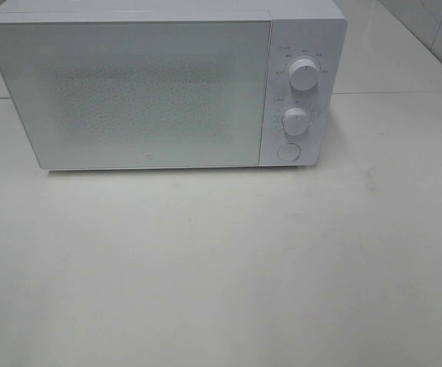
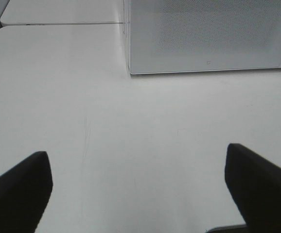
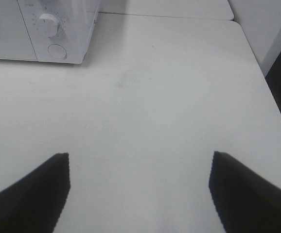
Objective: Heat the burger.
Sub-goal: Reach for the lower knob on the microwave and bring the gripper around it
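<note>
The burger is out of view in every frame. A white microwave [image 1: 152, 88] stands at the back of the white table with its door shut; nothing shows through the frosted door. In the left wrist view my left gripper [image 2: 138, 182] is open over bare table, its dark fingers [image 2: 19, 189] wide apart, facing the microwave's door [image 2: 208, 34]. My right gripper [image 3: 139, 189] is also open and empty, its fingers [image 3: 28, 196] spread above the table to the right of the microwave [image 3: 38, 29]. Neither arm shows in the high view.
The microwave has two knobs [image 1: 303, 73] [image 1: 295, 120] and a round button [image 1: 287, 151] on its right panel. The table's right edge [image 3: 264, 82] drops off next to a wall. A seam [image 1: 397, 93] runs across the table behind.
</note>
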Controlling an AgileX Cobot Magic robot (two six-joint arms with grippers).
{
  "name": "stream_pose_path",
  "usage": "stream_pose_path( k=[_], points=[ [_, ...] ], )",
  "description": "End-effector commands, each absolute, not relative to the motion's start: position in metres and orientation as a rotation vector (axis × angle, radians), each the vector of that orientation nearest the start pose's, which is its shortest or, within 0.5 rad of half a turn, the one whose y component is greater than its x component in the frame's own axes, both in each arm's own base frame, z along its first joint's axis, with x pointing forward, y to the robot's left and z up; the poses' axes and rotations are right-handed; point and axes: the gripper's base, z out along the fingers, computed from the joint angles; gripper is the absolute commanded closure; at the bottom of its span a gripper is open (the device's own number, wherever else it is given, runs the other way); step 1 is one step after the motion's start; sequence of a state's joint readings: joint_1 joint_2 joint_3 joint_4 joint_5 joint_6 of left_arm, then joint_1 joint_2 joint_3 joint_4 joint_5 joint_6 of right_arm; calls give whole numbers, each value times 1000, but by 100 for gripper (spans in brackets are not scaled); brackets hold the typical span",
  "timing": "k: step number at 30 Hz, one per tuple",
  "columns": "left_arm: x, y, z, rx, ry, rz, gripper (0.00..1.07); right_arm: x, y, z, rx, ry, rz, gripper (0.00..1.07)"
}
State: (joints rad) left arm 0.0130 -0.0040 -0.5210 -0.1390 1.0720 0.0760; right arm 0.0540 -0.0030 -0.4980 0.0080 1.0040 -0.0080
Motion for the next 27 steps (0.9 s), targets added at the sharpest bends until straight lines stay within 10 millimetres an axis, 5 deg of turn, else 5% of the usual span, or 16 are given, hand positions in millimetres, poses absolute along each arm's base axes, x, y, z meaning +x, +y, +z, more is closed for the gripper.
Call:
stream_pose_path(
  k=[1,9,27],
  points=[
    [-12,-12,282,70,2005,-119,18,-8,1,282,-55,1943,44,31],
    [-12,-12,282,70,2005,-119,18,-4,1,300,-52,1876,45,31],
    [-12,-12,282,70,2005,-119,18,67,4,317,-47,1895,48,31]
  ],
)
